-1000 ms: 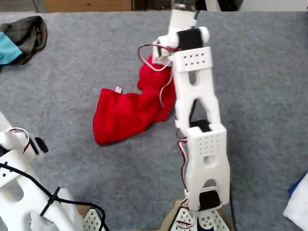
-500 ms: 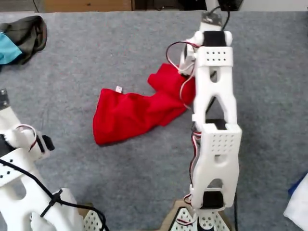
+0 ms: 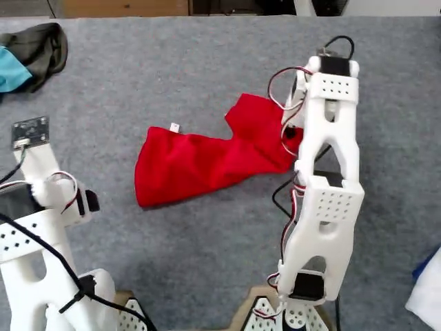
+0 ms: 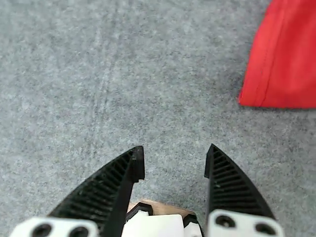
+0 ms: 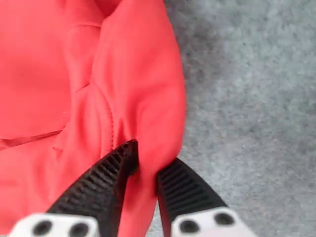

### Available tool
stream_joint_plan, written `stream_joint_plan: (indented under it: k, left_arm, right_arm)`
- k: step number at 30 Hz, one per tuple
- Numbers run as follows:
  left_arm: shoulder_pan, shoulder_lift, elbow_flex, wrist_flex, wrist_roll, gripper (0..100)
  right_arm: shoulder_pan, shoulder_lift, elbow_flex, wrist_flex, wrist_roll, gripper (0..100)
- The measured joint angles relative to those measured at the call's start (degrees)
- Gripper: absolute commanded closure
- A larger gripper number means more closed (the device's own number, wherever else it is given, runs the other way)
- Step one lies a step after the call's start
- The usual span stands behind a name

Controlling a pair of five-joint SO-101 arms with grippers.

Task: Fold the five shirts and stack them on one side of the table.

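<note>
The grey table (image 3: pixel 172 62) lay in front of you with no folded shirt and no stack anywhere on it, so by my reading you were at the very start of the job. All five shirts were left to fold, and none had been squared up.

Your right arm (image 3: pixel 327 207) stretched out up the right side of the table to the right end of the red shirt (image 3: pixel 200 162). Your left arm (image 3: pixel 34 241) stood back at the near left corner, well apart from the cloth.

The red shirt sprawled near the centre of the table, spread out but rumpled, with one lobe bunched up beside your right arm. A dark and teal heap (image 3: pixel 31 48) sat at the far left corner, untouched. A white and blue cloth (image 3: pixel 428 289) showed at the near right edge. It was cut off there, so I could not tell whether it was one of the shirts.

Your right gripper (image 5: pixel 145 160) was clenched on a raised fold at the red shirt's edge, with cloth pinched between its jaws. Your left gripper (image 4: pixel 174 160) hung spread and holding nothing over bare table, with a hemmed corner of the red shirt lying ahead of it and off to one side, not touching.
</note>
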Motion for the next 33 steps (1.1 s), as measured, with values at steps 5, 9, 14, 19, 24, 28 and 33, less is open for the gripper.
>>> stream_joint_plan:
  k: [5, 9, 14, 19, 24, 28, 33]
  left_arm:
    - [6.68, 0.00, 0.00, 0.00, 2.37, 79]
    - [12.48, 0.00, -0.26, -1.85, 8.70, 79]
    - [18.37, 2.02, -4.04, -4.31, 14.33, 79]
    - [19.69, 11.25, -9.41, -7.38, 20.13, 79]
    - [20.13, 23.21, -17.41, -8.35, 25.93, 79]
    - [20.22, 32.70, -24.70, -8.35, 29.45, 79]
    - [20.22, 44.48, -34.99, -8.35, 34.64, 79]
  right_arm:
    - [0.79, 0.09, 1.67, 0.00, 3.78, 97.4]
    - [0.79, 0.09, 1.93, 0.00, 4.66, 84.1]
    - [0.88, 0.09, 2.11, 0.00, 8.26, 71.6]
    - [3.25, 0.09, 2.02, 0.00, 9.49, 71.8]
    - [4.66, -0.97, -0.44, 0.00, 9.49, 71.6]
    - [4.40, -5.10, -3.25, 0.00, 9.49, 71.6]
    - [1.14, -6.68, -8.88, -1.76, 9.05, 71.7]
